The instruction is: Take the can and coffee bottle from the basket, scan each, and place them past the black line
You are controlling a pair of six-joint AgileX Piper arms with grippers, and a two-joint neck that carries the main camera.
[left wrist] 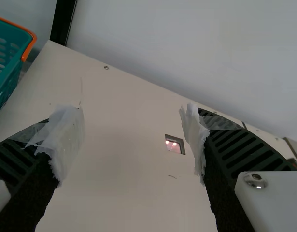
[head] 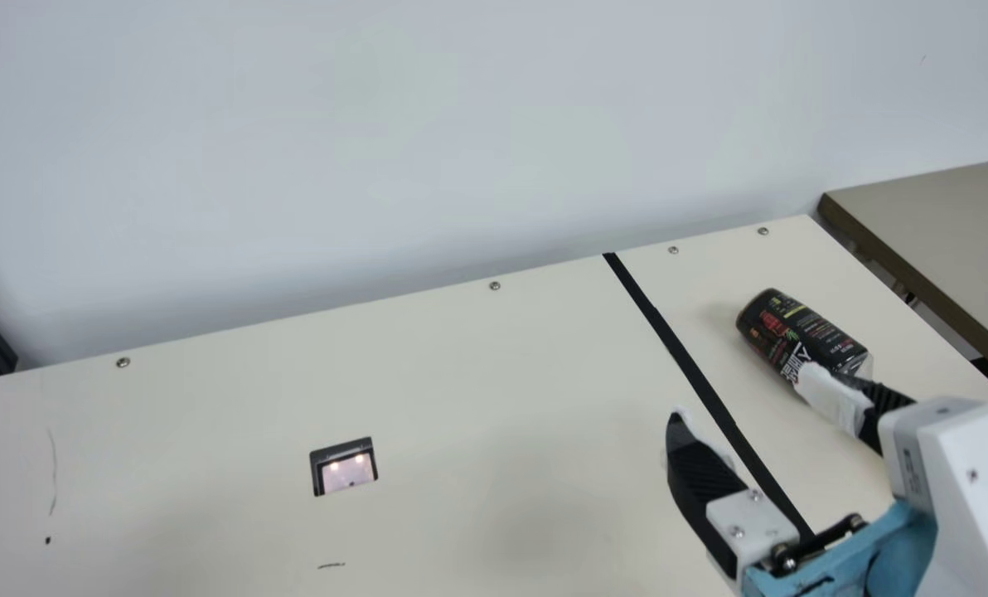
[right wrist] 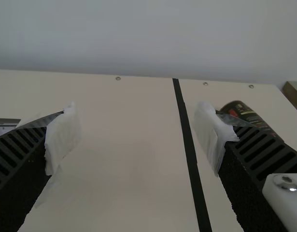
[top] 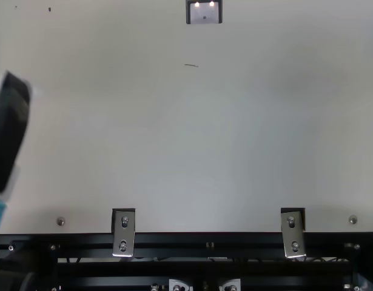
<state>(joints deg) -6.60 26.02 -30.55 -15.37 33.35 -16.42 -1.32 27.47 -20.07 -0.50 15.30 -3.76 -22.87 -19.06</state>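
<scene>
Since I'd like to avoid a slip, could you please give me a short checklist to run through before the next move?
1. Dark container past the black line, on the side away from the scanner window: ok.
2. Container standing upright: not ok, it lies on its side.
3. Right gripper open: ok, its fingers are wide apart.
4. Right gripper free of contact with the container: cannot tell, one finger overlaps it in the main view.
5. Scanner window uncovered: ok.
6. Other item still in the basket: cannot tell, too little of the inside is visible.
</scene>
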